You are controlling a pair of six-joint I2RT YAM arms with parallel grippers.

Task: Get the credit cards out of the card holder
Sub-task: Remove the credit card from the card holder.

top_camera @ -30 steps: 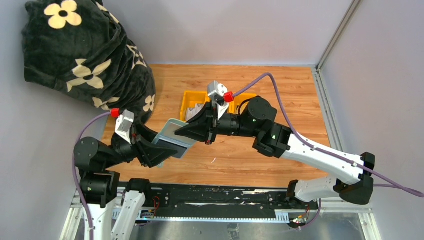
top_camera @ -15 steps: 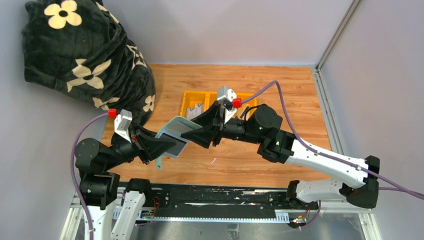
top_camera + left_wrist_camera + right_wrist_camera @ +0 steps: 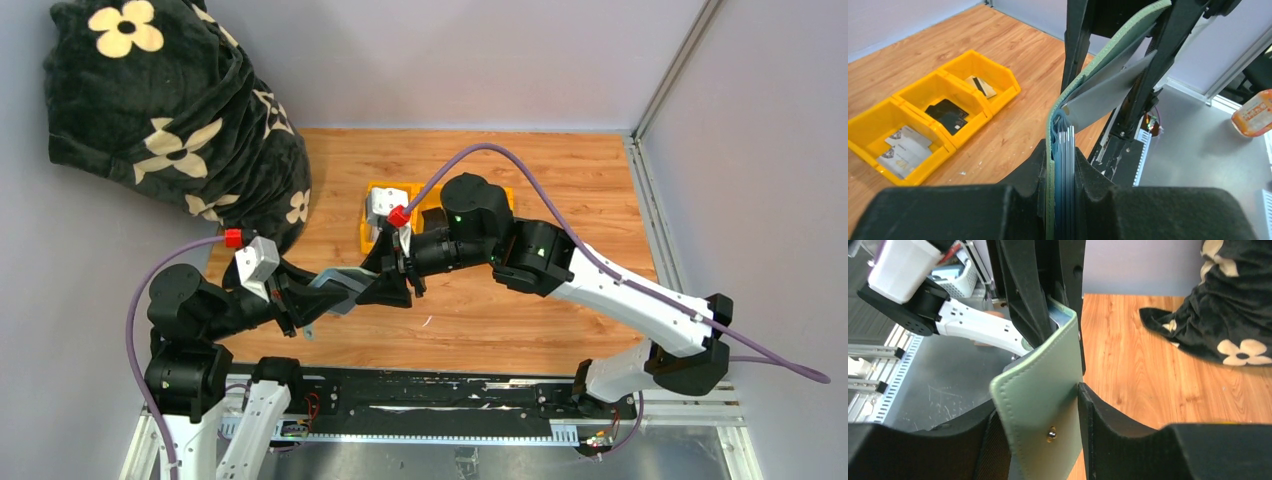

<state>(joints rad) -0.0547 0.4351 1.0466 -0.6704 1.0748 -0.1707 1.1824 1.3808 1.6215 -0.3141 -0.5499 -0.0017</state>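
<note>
Centre of the left wrist view: the left gripper (image 3: 1060, 165) clamps the soft sage-green folding card holder (image 3: 1098, 65) by its blue leaves. The right gripper (image 3: 1040, 410) stands open around its flap. The thin grey plastic credit card (image 3: 1108, 92) looks stiff and slick; pinch its exposed edge.

Sage-green card holder (image 3: 1040, 405), blue leaves (image 3: 1060, 165); yellow tray (image 3: 1005, 95); black cream-flowered blanket (image 3: 170, 110).

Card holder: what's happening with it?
Left tool is clamped on the folded end of the card holder. Right tool is open, its fingers either side of the green cover flap. Cards lie in all three compartments of the yellow tray.
</note>
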